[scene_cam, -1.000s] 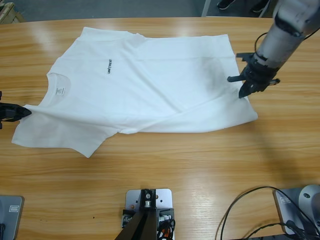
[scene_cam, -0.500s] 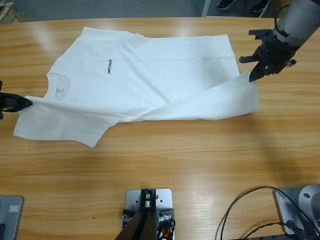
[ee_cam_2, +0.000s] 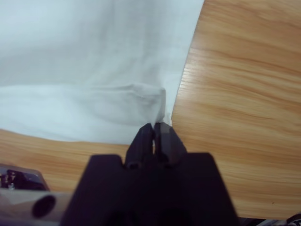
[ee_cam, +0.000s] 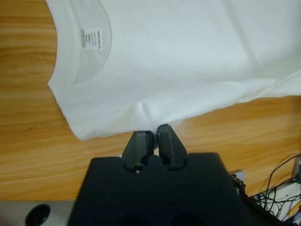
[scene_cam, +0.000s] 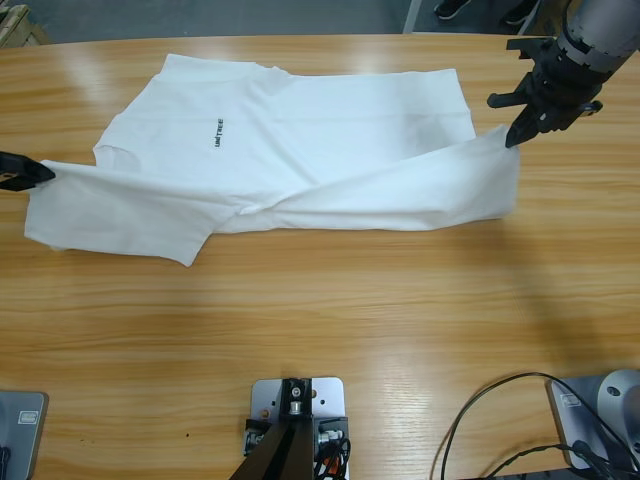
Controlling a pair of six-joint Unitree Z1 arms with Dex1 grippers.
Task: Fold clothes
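The white T-shirt (scene_cam: 300,150) lies spread across the table, neck to the left, with small dark chest lettering (scene_cam: 218,131). Its near side is partly lifted off the wood. At the far left my left gripper (scene_cam: 45,172) is shut on the shoulder edge beside the neck; the left wrist view shows the neck label (ee_cam: 90,39) and cloth pinched at my left gripper (ee_cam: 154,129). At the upper right my right gripper (scene_cam: 515,140) is shut on the hem corner, seen pinched in my right gripper (ee_cam_2: 154,126) in the right wrist view.
The long wooden table (scene_cam: 380,320) runs past the shirt on all sides. Black cables (scene_cam: 500,420) lie at the bottom right corner. Shoes of someone standing show past the table's far edge (scene_cam: 455,8).
Both grippers have risen with the cloth. The right one carried the hem corner up and toward the far side; the left one lifted the shoulder edge over the neck, hiding the label from above.
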